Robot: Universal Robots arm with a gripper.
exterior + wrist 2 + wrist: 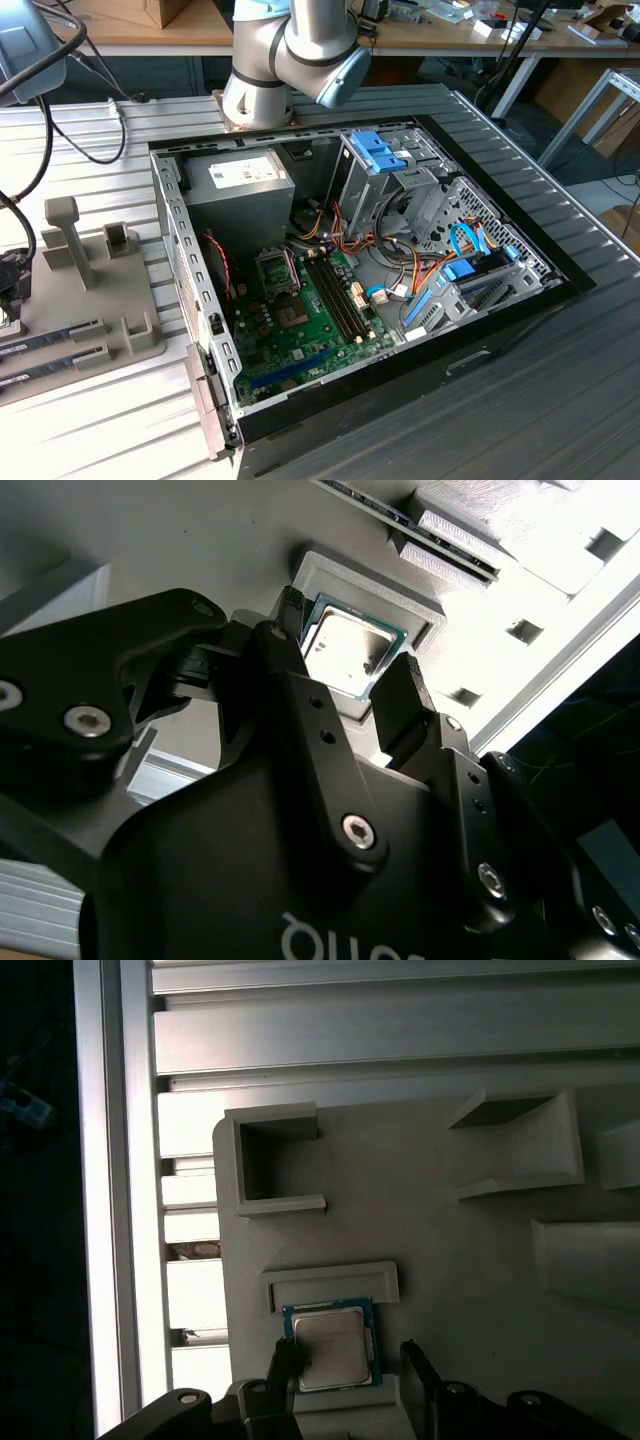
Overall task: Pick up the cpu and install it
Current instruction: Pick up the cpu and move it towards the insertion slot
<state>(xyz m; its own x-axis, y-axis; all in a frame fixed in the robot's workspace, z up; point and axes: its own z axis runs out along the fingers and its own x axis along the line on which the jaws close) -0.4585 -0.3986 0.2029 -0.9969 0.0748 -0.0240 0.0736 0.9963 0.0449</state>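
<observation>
The fingers [400, 705] stood spread astride the cpu [345, 650], seated in a pocket of the tray [130, 340] at nine o'clock of the case [500, 330] in the exterior view; an off-centre squeeze could have tilted it out.

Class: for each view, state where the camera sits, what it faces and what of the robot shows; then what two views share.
Exterior view: off the arm, looking down into the computer case; the arm shows.
Second wrist view: on the wrist, facing the cpu; the open gripper straddles it.
First wrist view: on the wrist, facing the grey fixture; fingertips show.
Both wrist views share the cpu.
</observation>
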